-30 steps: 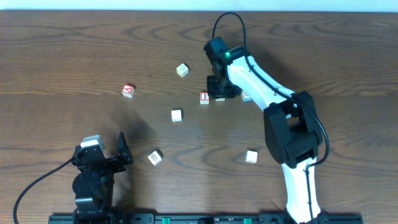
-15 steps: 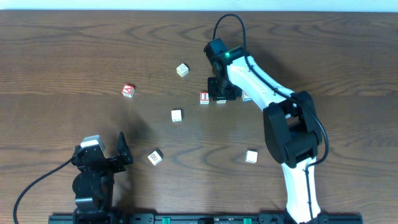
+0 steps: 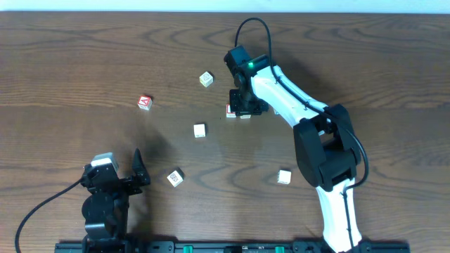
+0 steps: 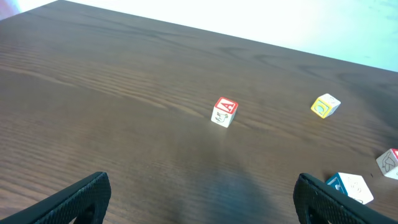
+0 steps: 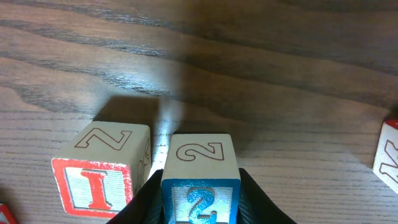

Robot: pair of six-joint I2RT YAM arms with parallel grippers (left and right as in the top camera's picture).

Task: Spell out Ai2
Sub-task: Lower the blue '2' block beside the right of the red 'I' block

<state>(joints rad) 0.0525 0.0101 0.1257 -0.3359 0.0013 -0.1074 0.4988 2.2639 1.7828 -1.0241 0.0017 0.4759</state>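
My right gripper [image 5: 200, 205] is shut on the blue "2" block [image 5: 201, 177], which sits right beside the red "I" block [image 5: 102, 168]; in the overhead view the gripper [image 3: 246, 107] covers the "2" block, and the "I" block [image 3: 230, 110] peeks out at its left. The red "A" block [image 3: 144, 102] lies apart at the left, also in the left wrist view [image 4: 224, 112]. My left gripper [image 3: 112, 179] is open and empty near the front edge, its fingers at both lower corners of its wrist view [image 4: 199, 199].
Other blocks lie about: a yellow one [image 3: 205, 79] at the back, a white one [image 3: 200, 130] in the middle, one [image 3: 175, 178] near my left gripper, one [image 3: 284, 176] at front right. A further block edge [image 5: 388, 152] shows right of the "2" block.
My right gripper has shifted left with the "2" block, bringing it up against the "I" block. The left arm has not moved.
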